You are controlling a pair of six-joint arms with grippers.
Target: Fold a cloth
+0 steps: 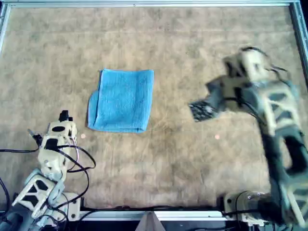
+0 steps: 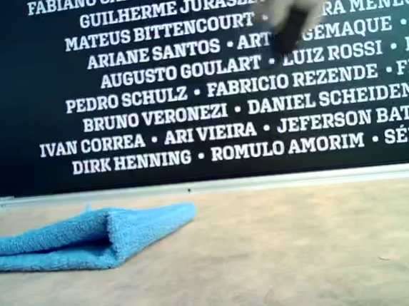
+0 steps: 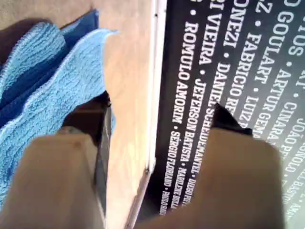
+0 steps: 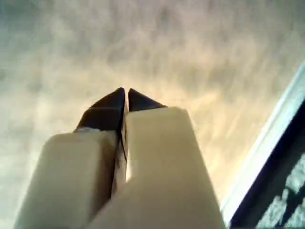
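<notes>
The light blue cloth (image 1: 122, 100) lies folded on the brown table, left of centre in the overhead view, with a stray flap along its left edge. In the exterior view the cloth (image 2: 90, 238) shows doubled layers at the left. My left gripper (image 1: 64, 116) sits just off the cloth's lower left corner in the overhead view. It (image 3: 159, 112) is open and holds nothing, with the cloth (image 3: 52, 81) off to its side. My right gripper (image 1: 202, 110) hovers blurred over bare table to the cloth's right in the overhead view. It (image 4: 126, 95) is shut and holds nothing.
A metal rim (image 1: 144, 4) borders the table. Behind it stands a black wall with white names (image 2: 199, 89). A blurred arm (image 2: 292, 9) hangs high in the exterior view. Cables (image 1: 79, 163) loop beside the left arm's base.
</notes>
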